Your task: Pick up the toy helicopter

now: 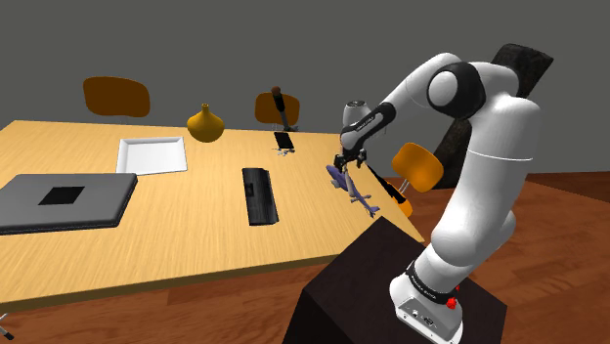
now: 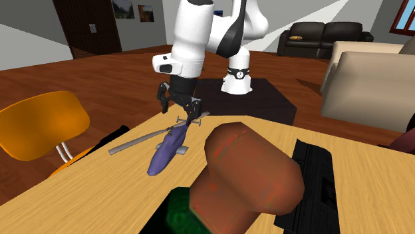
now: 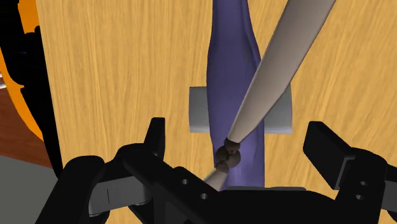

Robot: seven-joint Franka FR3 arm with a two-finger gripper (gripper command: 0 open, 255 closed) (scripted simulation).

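Toy helicopter (image 3: pixel 230 70) lies on table (image 3: pixel 127 76) right under end effector (image 3: pixel 240 133), fingers (image 3: pixel 156 137) apart astride it, not touching. Prob. light, stiff; thin rotor (image 3: pixel 280 57) looks fragile, so grip purple body, not blade.

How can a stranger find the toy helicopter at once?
On the long wooden table, go to the edge nearest the white robot arm, right under its black gripper. The toy helicopter lies there: a slim purple body with a long grey rotor, unlike the flat black slab nearby.
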